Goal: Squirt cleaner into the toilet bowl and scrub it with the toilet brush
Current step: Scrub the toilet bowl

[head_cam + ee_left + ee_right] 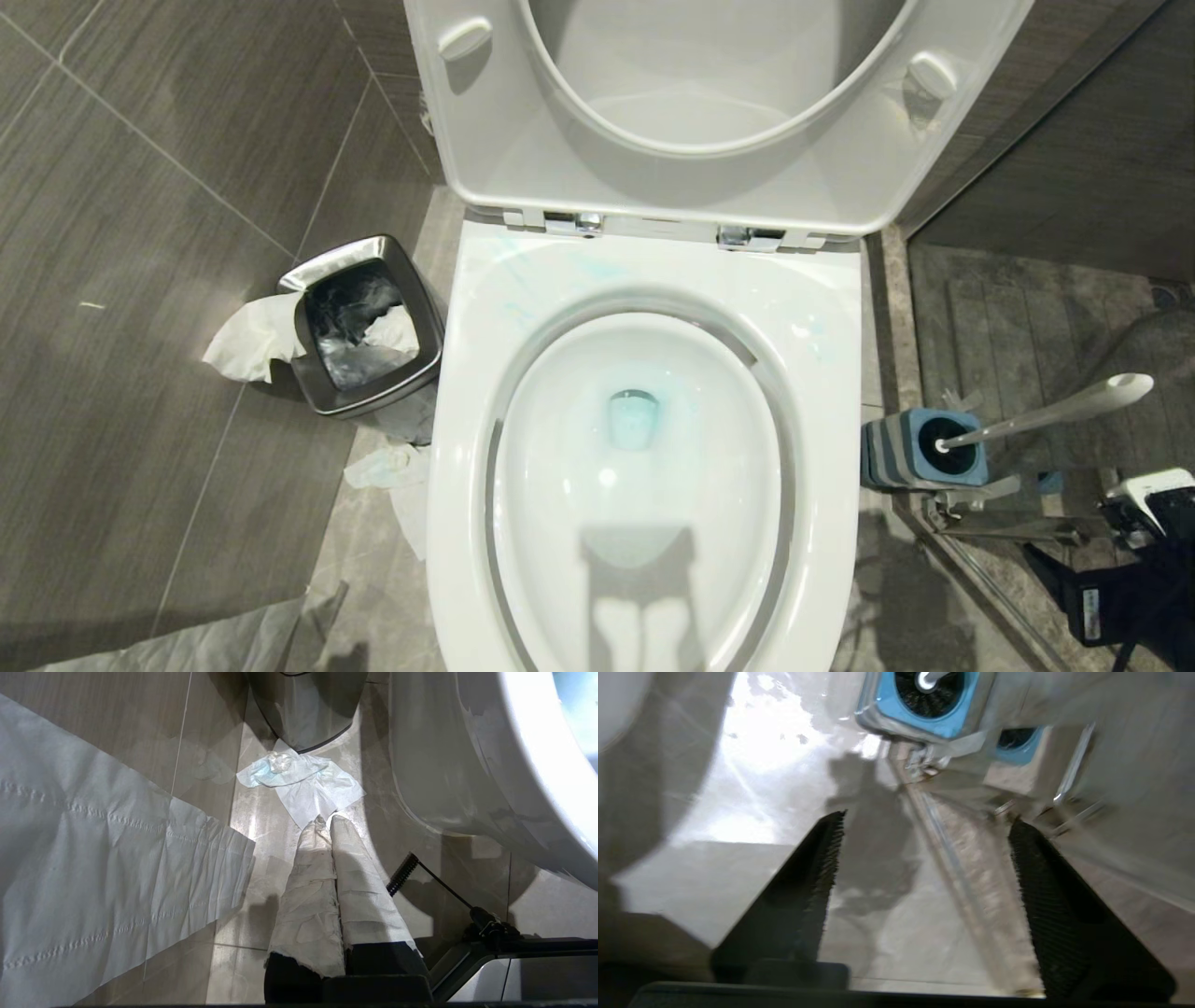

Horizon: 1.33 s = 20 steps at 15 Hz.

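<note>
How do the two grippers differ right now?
The left gripper has its jaws shut and wrapped in white paper; the right gripper has bare black jaws standing wide open. The left hangs over tissue on the floor by the bin; the right points toward the brush in its holder. Both are empty.

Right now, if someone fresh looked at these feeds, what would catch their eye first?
The open toilet bowl fills the middle, seat up, with teal-blue cleaner tinting the water at its drain. On the robot's right stands the toilet brush, head down in its blue-topped holder, with the right hand open and empty short of it. Left of the bowl, a steel bin spills tissue.
</note>
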Motion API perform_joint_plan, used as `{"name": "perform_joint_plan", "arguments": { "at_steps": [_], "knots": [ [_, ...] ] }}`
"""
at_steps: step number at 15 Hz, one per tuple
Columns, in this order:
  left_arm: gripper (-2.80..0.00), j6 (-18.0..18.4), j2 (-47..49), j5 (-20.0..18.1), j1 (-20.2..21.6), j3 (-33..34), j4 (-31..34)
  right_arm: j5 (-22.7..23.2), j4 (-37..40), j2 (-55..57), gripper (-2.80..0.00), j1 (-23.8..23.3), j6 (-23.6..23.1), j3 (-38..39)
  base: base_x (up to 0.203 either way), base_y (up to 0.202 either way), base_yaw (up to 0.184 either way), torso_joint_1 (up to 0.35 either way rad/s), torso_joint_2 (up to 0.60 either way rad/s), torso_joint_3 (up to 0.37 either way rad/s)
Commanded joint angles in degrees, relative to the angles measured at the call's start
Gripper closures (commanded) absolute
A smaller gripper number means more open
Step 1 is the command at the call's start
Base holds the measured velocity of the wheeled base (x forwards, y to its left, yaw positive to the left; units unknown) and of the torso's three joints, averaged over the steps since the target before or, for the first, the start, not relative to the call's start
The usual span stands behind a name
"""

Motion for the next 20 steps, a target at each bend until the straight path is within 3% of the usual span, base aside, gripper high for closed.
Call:
{"name": "perform_joint_plan", "arguments": {
  "at_steps": [1,10,13,15,17,18,20],
  "knots": [
    [0.0,0.0,0.1,0.0,0.0,0.0,0.0,-0.1,-0.7,0.3,-2.8,-0.9,-2.5,0.3,0.0,0.0,0.0,0.0,0.0,0.0],
    [0.0,0.0,0.1,0.0,0.0,0.0,0.0,-2.1,0.7,-0.9,-2.8,-1.8,-2.3,0.3,0.0,0.0,0.0,0.0,0.0,0.0],
    [0.0,0.0,0.1,0.0,0.0,0.0,0.0,-1.4,0.5,1.3,-2.8,-1.8,8.7,-0.6,0.0,0.0,0.0,0.0,0.0,0.0],
    [0.0,0.0,0.1,0.0,0.0,0.0,0.0,-1.0,0.6,2.9,-2.8,-1.9,13.3,-3.1,0.0,0.0,0.0,0.0,0.0,0.0],
    [0.0,0.0,0.1,0.0,0.0,0.0,0.0,2.8,0.9,4.1,-2.8,-5.3,14.6,-8.2,0.0,0.0,0.0,0.0,0.0,0.0],
    [0.0,0.0,0.1,0.0,0.0,0.0,0.0,6.7,1.0,5.6,-2.8,-7.3,14.4,-10.5,0.0,0.0,0.0,0.0,0.0,0.0],
    [0.0,0.0,0.1,0.0,0.0,0.0,0.0,9.7,1.1,8.4,-2.8,-9.3,12.4,-13.1,0.0,0.0,0.0,0.0,0.0,0.0]
  ]
}}
